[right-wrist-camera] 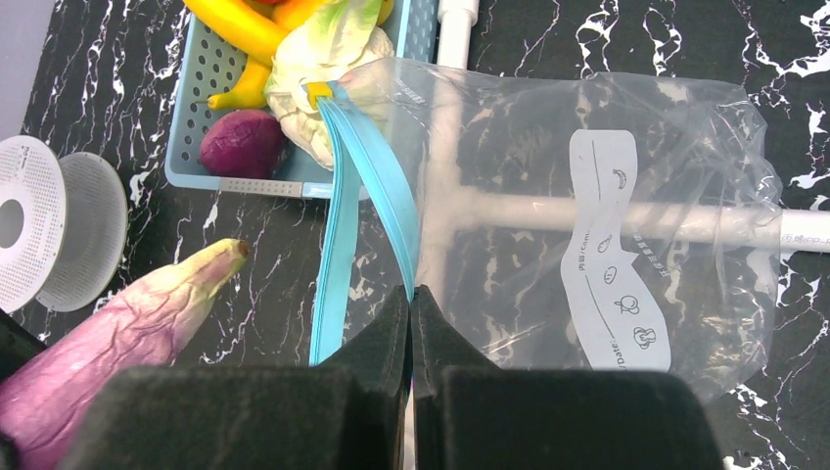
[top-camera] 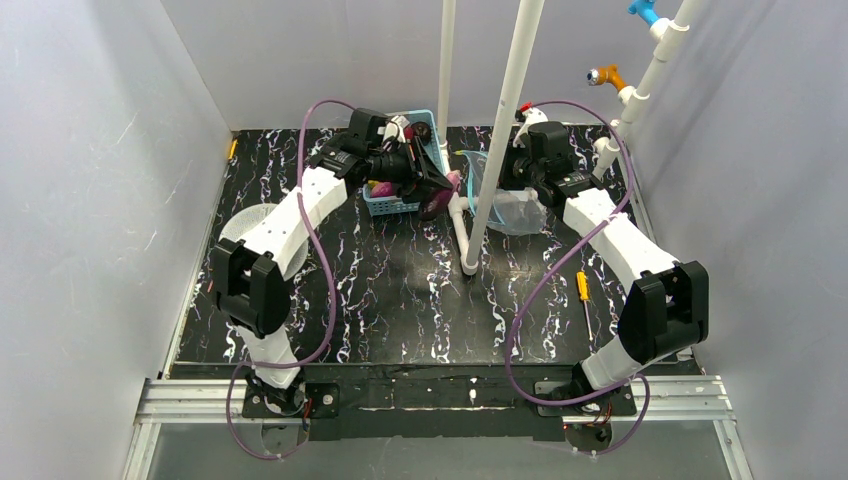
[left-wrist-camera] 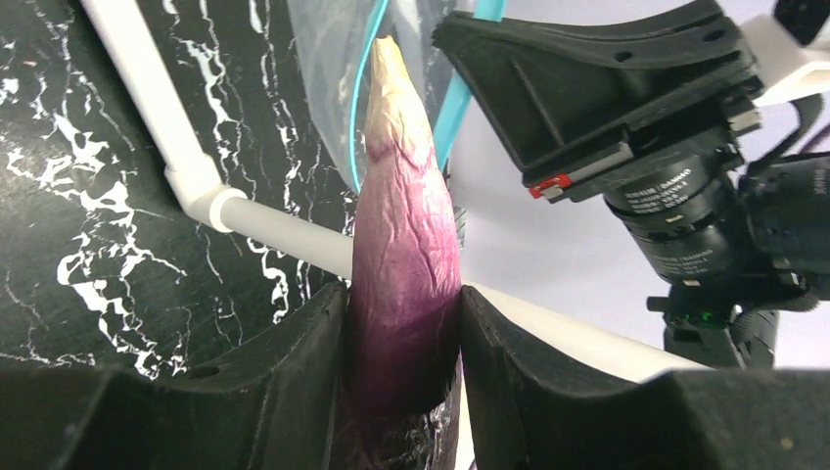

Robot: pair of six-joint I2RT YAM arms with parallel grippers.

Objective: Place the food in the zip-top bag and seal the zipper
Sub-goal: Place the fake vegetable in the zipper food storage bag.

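Eggplant (left-wrist-camera: 401, 264), long and purple with a pale tip, is pinched at its thick end by the left claw (left-wrist-camera: 403, 328). In the left wrist view both black fingers (left-wrist-camera: 303, 362) press against its sides. Its tip points to the top of that frame, toward the teal zipper (left-wrist-camera: 455, 108) and the clear plastic beside it. In the right wrist view the eggplant comes in from the lower left corner. Its tip stops short of the teal strip, with black counter (top-camera: 400, 300) showing between them.

The bag (right-wrist-camera: 607, 196) fills the right half of the right wrist view and lies over a white pipe (right-wrist-camera: 798, 225), which shows through the plastic. The zipper runs from the upper middle of that frame down to the lower middle. Its two strips meet at the top and stand apart lower down, so the mouth gapes a little toward the left. The right claw (right-wrist-camera: 411, 294) is pressed together on the mouth edge at the bottom middle, pinching the plastic at the right-hand strip.

A light-blue basket (right-wrist-camera: 245, 186) at the upper left of that frame holds a yellow banana (right-wrist-camera: 235, 27), a pale cabbage (right-wrist-camera: 323, 54) and a round dark purple piece (right-wrist-camera: 243, 144). A white perforated disc (right-wrist-camera: 49, 235) sits at the left edge.

In the overhead view both claws are at the upper middle of the counter, one on each side of a slanting white pole (top-camera: 505, 120). The basket is left of the pole and the bag is right of it. A yellow-handled screwdriver (top-camera: 583, 292) lies toward the lower right, near the right arm.
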